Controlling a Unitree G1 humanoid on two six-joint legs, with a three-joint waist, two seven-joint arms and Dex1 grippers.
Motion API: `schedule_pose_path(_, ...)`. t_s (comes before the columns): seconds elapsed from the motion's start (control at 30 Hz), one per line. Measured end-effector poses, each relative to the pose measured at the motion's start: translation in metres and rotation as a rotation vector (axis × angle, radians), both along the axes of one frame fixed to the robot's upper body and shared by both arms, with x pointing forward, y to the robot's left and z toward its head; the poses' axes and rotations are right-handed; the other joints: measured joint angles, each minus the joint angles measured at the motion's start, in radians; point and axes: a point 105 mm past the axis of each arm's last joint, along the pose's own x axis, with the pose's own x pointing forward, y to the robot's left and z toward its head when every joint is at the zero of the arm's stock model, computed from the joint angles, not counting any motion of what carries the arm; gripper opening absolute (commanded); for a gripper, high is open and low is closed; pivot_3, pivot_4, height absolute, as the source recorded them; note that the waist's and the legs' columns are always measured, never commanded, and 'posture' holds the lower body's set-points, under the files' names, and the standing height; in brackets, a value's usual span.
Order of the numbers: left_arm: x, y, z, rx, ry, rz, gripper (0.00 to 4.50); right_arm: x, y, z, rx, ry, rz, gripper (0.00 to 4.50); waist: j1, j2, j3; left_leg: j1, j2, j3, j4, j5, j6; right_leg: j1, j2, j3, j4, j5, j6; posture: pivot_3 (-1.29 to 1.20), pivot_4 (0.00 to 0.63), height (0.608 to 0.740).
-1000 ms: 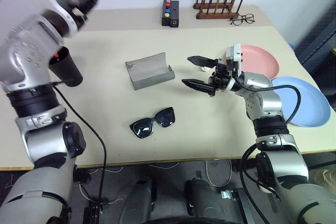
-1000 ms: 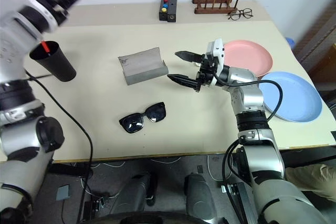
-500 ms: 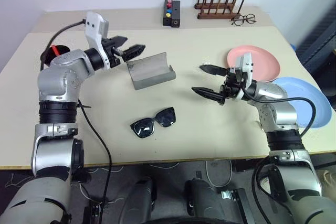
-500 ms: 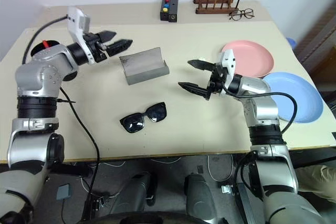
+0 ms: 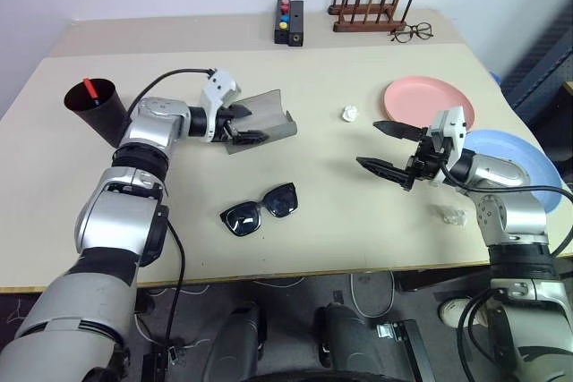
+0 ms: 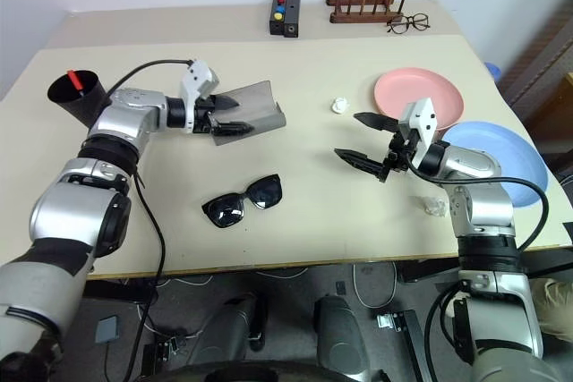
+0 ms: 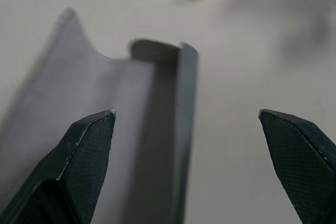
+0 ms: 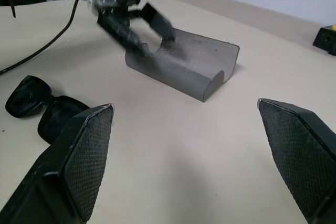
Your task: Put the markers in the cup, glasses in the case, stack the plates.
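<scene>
A tan table (image 5: 179,248) carries everything. At the top centre of the left eye view sits a black button box (image 5: 289,22), with a wooden rack (image 5: 369,8) to its right and wire-framed eyeglasses (image 5: 413,33) just beside the rack. A small white wad (image 5: 350,114) lies mid-table, right of the case and left of the pink plate (image 5: 429,102). A clear crumpled scrap (image 5: 451,215) rests near the right edge, below the right arm. A black cable (image 5: 166,248) trails down along the left arm.

The cup (image 5: 95,109) stands at the far left, a red-capped marker (image 5: 90,87) poking above its rim. The case (image 5: 269,118) lies open in the upper middle, its lid raised. The sunglasses (image 5: 260,208) lie below it, lower centre, well apart from both claws with bare table around them. The blue plate (image 5: 528,160) sits at the right edge, just below and right of the pink one, partly behind the right arm.

The left claw (image 5: 245,124) is spread wide and reaches into the case's left end; in the left wrist view one finger (image 7: 84,150) overlaps the case's trough, though contact cannot be judged. The right claw (image 5: 385,144) is also spread wide and empty, hovering right of centre, pointing left toward the case and sunglasses, with the plates behind it and the wad up and to its left.
</scene>
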Motion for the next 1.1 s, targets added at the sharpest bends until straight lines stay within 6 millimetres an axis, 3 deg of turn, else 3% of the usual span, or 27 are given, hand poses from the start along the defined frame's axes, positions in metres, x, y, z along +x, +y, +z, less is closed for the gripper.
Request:
schedule_pose_path(0.23, 0.003, 0.004, -0.018, 0.093, 0.011, 0.033, 4.48, -0.008, -0.001, 0.001, 0.021, -0.017, -0.033, 4.5, 0.006, 0.0, 0.0, 0.0, 0.0, -0.001, 0.001, 0.0, 0.001, 0.0, 0.0, 0.0, 0.0, 0.0, 0.0, 0.0, 0.15, 0.74)
schedule_pose_path(0.43, 0.004, 0.006, -0.019, 0.116, 0.003, 0.045, 4.48, -0.012, 0.001, 0.002, 0.026, -0.015, -0.045, 4.5, 0.005, -0.001, 0.0, 0.0, 0.0, -0.001, 0.001, 0.0, 0.001, 0.001, 0.0, 0.0, 0.0, 0.0, 0.0, 0.0, 0.15, 0.74)
schedule_pose_path(0.53, 0.005, 0.007, -0.02, 0.129, 0.001, 0.051, 3.68, -0.012, 0.002, 0.004, 0.03, -0.019, -0.045, 4.5, 0.005, -0.001, 0.0, 0.0, 0.0, -0.001, 0.002, 0.0, 0.001, 0.001, 0.0, 0.0, 0.0, 0.0, 0.0, 0.0, 0.15, 0.74)
schedule_pose_path(0.77, 0.004, 0.009, -0.022, 0.15, 0.007, 0.044, 0.03, -0.012, 0.002, 0.004, 0.042, -0.013, -0.049, 4.5, 0.005, -0.001, 0.0, 0.0, 0.0, -0.001, 0.002, 0.0, 0.001, 0.001, 0.0, 0.0, 0.0, 0.0, 0.0, 0.0, 0.15, 0.74)
schedule_pose_path(1.1, 0.001, 0.019, -0.022, 0.174, 0.024, 0.035, 0.03, -0.01, 0.003, 0.007, 0.044, -0.022, -0.05, 4.5, 0.005, -0.001, 0.0, 0.0, 0.0, -0.001, 0.002, -0.001, 0.001, 0.001, 0.0, 0.0, 0.001, 0.0, 0.0, 0.0, 0.15, 0.74)
